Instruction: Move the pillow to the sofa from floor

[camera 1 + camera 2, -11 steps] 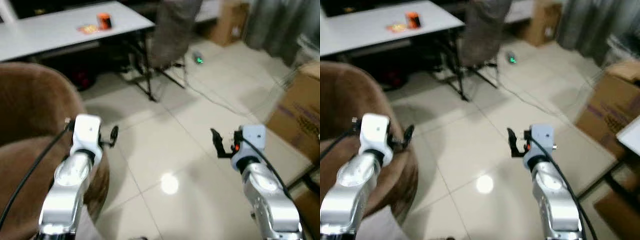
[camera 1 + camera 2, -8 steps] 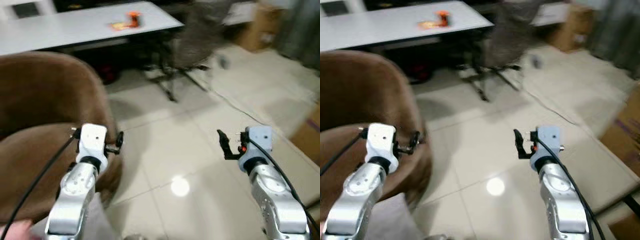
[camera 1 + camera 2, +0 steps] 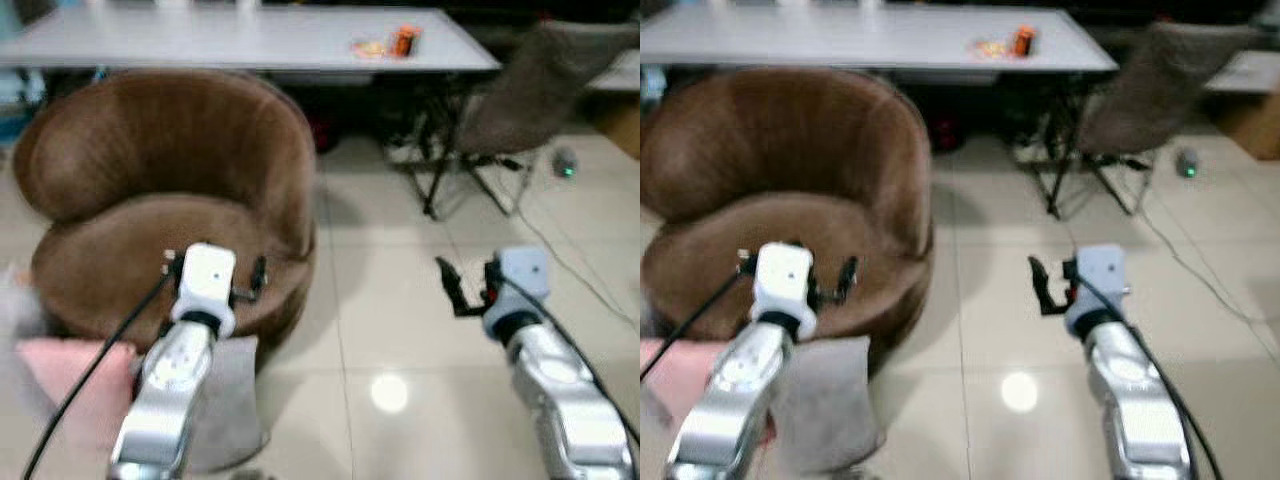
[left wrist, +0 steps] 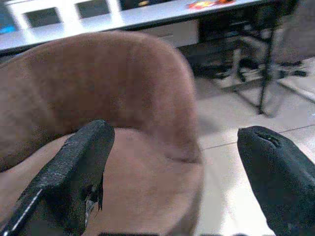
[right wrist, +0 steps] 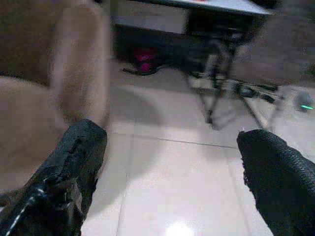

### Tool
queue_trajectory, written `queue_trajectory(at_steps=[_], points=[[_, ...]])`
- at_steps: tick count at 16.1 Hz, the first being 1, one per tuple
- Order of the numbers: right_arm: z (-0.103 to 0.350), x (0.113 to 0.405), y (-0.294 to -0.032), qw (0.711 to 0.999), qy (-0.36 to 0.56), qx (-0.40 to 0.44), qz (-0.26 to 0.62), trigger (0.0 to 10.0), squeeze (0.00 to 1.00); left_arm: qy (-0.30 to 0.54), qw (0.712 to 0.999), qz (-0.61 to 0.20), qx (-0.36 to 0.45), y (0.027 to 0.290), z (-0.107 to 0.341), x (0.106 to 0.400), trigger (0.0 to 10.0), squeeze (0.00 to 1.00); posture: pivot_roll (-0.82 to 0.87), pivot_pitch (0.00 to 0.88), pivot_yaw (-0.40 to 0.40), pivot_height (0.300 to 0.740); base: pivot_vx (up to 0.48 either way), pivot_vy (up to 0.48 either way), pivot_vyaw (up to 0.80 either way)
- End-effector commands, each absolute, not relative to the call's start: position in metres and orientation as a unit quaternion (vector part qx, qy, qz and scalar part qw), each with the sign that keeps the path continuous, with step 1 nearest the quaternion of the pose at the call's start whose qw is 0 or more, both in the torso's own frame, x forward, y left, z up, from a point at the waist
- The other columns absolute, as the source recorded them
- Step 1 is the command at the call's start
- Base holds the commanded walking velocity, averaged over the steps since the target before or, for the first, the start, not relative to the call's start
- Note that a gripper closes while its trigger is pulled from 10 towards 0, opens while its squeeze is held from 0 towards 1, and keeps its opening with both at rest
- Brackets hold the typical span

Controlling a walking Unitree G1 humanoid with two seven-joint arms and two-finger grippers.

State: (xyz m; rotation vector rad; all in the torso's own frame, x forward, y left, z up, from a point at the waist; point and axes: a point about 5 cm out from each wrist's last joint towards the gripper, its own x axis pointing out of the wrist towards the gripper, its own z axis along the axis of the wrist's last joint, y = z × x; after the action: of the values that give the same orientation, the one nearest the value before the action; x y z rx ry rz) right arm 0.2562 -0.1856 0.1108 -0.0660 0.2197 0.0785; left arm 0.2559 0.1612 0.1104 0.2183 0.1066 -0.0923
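A brown round sofa chair [image 3: 170,200] stands ahead on my left. On the floor against its front lie a grey pillow [image 3: 228,400] and a pink pillow [image 3: 65,385], partly hidden by my left arm. My left gripper [image 4: 172,142] is open and empty, held over the sofa's front edge above the pillows; one of its black fingers [image 3: 258,277] shows beside the white wrist. My right gripper [image 5: 167,142] is open and empty over bare tiles to the right of the sofa, with one of its fingers [image 3: 447,288] showing.
A long white table [image 3: 250,40] with an orange cup [image 3: 404,41] runs behind the sofa. A grey folding chair [image 3: 520,100] stands at the back right, with a cable [image 3: 580,270] trailing across the tiles. Glossy tiled floor [image 3: 390,390] lies between my arms.
The camera has swung left: the sofa now fills the left half of the view and the two pillows have come into view. Both grippers stay open but have moved and turned.
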Motion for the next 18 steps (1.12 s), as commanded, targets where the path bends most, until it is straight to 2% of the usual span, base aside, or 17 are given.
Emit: queue_trajectory(at_steps=[1, 5, 9, 12, 15, 18], points=[[0.113, 0.260, -0.187, 0.993, 0.106, -0.033, 0.036, 10.0, 1.00, 0.050, 0.992, -0.043, 0.112, 0.163, 0.112, 0.256, 10.0, 0.00, -0.07, 0.000, -0.044, 0.740, 0.000, 0.000, 0.80], [0.114, 0.267, -0.176, 0.994, 0.100, -0.024, 0.042, 10.0, 1.00, 0.049, 0.993, -0.028, 0.101, 0.176, 0.115, 0.257, 10.0, 0.00, -0.07, 0.000, -0.029, 0.740, 0.000, 0.000, 0.80], [0.107, 0.252, -0.185, 0.994, 0.112, 0.003, -0.002, 10.0, 1.00, 0.033, 0.993, -0.048, 0.102, 0.171, 0.125, 0.263, 10.0, 0.00, -0.07, 0.000, -0.003, 0.740, 0.000, 0.000, 0.80], [0.105, 0.251, -0.183, 0.993, 0.115, 0.007, -0.002, 10.0, 1.00, 0.026, 0.995, -0.037, 0.092, 0.175, 0.129, 0.263, 10.0, 0.00, -0.07, 0.000, -0.004, 0.740, 0.000, 0.000, 0.80], [0.108, 0.253, -0.183, 0.994, 0.110, 0.009, -0.007, 10.0, 1.00, 0.027, 0.992, -0.070, 0.099, 0.171, 0.130, 0.263, 10.0, 0.00, -0.09, 0.000, -0.002, 0.740, 0.082, 0.000, 0.80], [0.108, 0.253, -0.188, 0.994, 0.107, 0.014, -0.034, 10.0, 1.00, 0.030, 0.992, -0.073, 0.102, 0.173, 0.131, 0.264, 10.0, 0.00, -0.08, 0.000, 0.005, 0.740, 0.414, 0.000, 0.00]])
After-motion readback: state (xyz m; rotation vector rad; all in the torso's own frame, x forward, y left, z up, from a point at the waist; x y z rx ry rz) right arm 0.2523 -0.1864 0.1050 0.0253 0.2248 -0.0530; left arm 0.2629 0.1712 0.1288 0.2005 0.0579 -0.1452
